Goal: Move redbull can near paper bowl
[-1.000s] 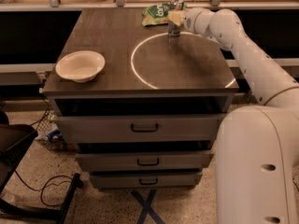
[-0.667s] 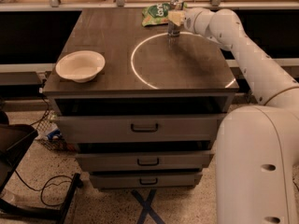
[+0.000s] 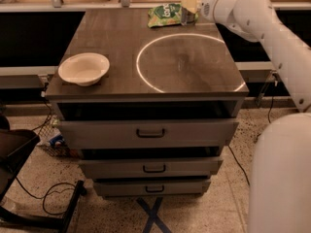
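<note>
My gripper point(image 3: 190, 5) at far edge of table point(image 3: 204, 72), fingers clamped round can point(image 3: 186, 14), upright just beside green bag point(image 3: 166, 14); high grip likely steadies carry to bowl point(image 3: 83, 68), well apart, front left

The table point(image 3: 121, 47) is a dark, wood-grained top on a grey cabinet with three drawers point(image 3: 184, 130) stacked below its front edge. A thin pale ring point(image 3: 137, 64) is marked on the top; it fills most of the right half and runs off at the right edge. The paper bowl point(image 3: 84, 68) sits upright near the front left corner, well apart from everything else. A green snack bag point(image 3: 165, 14) lies flat at the far edge, right of the middle. The redbull can point(image 3: 186, 16) is held upright in the air just beside the bag, towards the far right corner. The gripper point(image 3: 190, 4) is at the can's upper part; the can's base is clear of the top.
</note>
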`<move>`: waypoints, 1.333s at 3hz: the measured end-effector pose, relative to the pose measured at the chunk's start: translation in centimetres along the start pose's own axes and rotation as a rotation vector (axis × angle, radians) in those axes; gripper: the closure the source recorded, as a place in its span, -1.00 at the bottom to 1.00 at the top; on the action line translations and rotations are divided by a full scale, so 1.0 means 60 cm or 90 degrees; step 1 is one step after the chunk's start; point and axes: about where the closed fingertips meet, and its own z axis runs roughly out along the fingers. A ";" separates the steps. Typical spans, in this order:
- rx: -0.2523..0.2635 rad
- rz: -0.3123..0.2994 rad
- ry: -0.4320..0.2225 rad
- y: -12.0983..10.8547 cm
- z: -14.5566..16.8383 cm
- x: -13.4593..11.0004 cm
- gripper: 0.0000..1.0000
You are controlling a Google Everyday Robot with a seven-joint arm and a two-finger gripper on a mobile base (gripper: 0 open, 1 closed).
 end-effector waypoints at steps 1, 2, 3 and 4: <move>-0.018 -0.014 -0.010 0.044 -0.066 -0.024 1.00; -0.038 -0.045 -0.011 0.106 -0.121 -0.006 1.00; -0.076 -0.067 -0.002 0.170 -0.144 0.030 1.00; -0.112 -0.097 -0.003 0.221 -0.155 0.036 1.00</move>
